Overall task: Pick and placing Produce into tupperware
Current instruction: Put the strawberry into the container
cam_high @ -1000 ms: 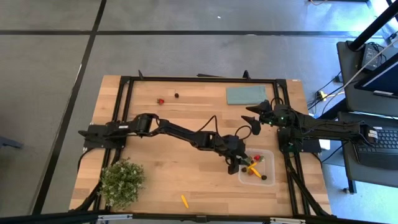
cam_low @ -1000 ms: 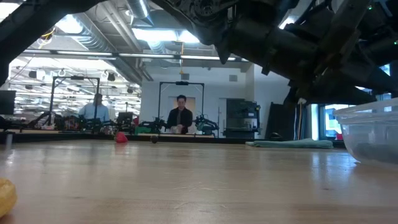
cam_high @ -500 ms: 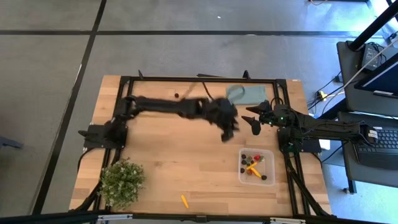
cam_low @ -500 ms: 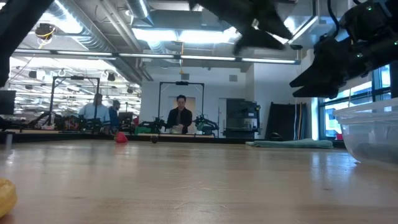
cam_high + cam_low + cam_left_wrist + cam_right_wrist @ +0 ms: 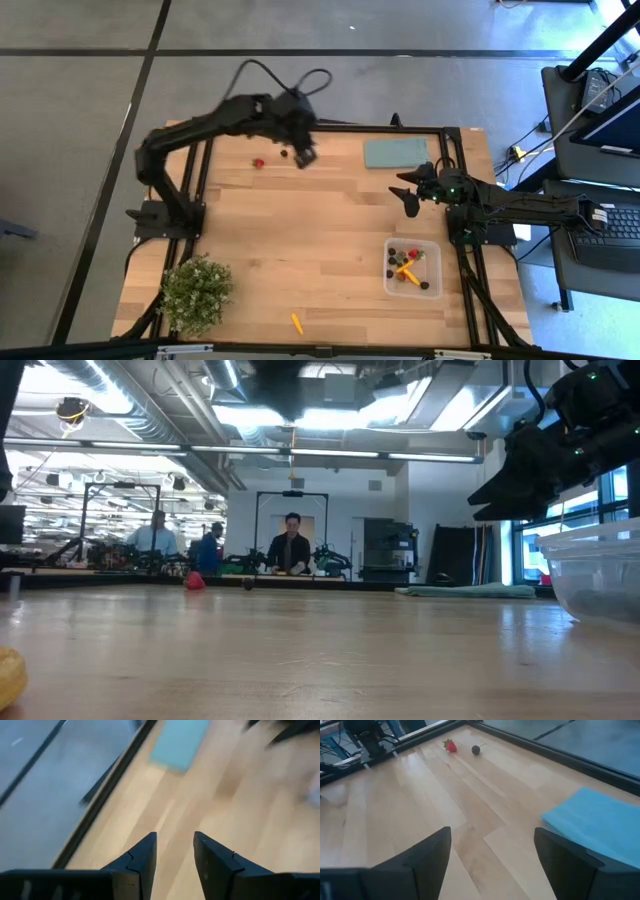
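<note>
The clear tupperware (image 5: 412, 267) sits near the table's right near corner and holds several red, dark and orange pieces. It shows at the right edge of the low view as a clear wall (image 5: 595, 575). A red berry (image 5: 258, 162) and a dark round piece (image 5: 284, 153) lie by the far edge, and both show in the right wrist view (image 5: 450, 745) (image 5: 476, 750). An orange stick (image 5: 296, 323) lies near the near edge. My left gripper (image 5: 303, 155) (image 5: 174, 840) hangs open and empty above the far edge, just right of the dark piece. My right gripper (image 5: 408, 195) (image 5: 492, 840) waits open above the table's right side.
A teal-grey slab (image 5: 396, 152) lies flat at the far right. A bushy potted plant (image 5: 196, 292) stands at the near left corner. A black frame (image 5: 320, 127) runs along the table's edges. Bare wood (image 5: 300, 230) fills the middle. People stand in the room beyond (image 5: 291, 545).
My left arm has risen from over the tupperware and swept fast across the table toward the far left, ending above the far edge beside the dark round piece. The tupperware and its contents have stayed put. My right arm has barely moved.
</note>
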`<move>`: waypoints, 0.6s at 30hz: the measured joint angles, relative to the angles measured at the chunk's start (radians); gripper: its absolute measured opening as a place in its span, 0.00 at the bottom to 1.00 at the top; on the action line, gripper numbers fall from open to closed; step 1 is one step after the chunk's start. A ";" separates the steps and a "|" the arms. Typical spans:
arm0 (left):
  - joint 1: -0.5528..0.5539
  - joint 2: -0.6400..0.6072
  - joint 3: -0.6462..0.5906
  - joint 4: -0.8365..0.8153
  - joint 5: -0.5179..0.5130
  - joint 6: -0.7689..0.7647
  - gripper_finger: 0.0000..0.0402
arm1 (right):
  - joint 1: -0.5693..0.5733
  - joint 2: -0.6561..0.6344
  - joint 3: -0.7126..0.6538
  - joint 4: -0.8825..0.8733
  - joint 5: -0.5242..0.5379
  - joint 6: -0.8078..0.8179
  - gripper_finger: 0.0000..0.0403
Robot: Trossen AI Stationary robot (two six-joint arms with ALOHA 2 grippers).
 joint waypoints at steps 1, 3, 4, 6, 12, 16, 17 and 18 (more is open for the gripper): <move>0.008 -0.016 0.000 -0.054 -0.029 0.000 0.30 | 0.000 0.000 0.000 0.000 0.007 0.000 0.71; 0.025 -0.048 0.000 -0.161 -0.060 -0.012 0.30 | 0.000 0.000 0.000 0.001 0.021 0.000 0.71; 0.033 -0.058 0.000 -0.213 -0.065 -0.032 0.30 | 0.000 0.000 0.000 0.001 0.032 -0.001 0.71; 0.045 -0.071 0.000 -0.290 -0.076 -0.071 0.33 | 0.000 0.000 0.000 0.001 0.054 -0.002 0.71; 0.062 -0.083 -0.018 -0.432 -0.104 -0.105 0.51 | 0.000 0.000 0.000 0.005 0.113 -0.023 0.71; 0.061 -0.081 -0.073 -0.430 -0.112 -0.102 0.65 | 0.000 0.000 0.000 0.005 0.114 -0.028 0.71; 0.061 -0.081 -0.089 -0.427 -0.127 -0.103 0.67 | 0.000 0.000 0.000 0.005 0.114 -0.027 0.71; 0.062 -0.081 -0.105 -0.427 -0.146 -0.106 0.69 | 0.000 0.000 0.000 0.005 0.114 -0.027 0.71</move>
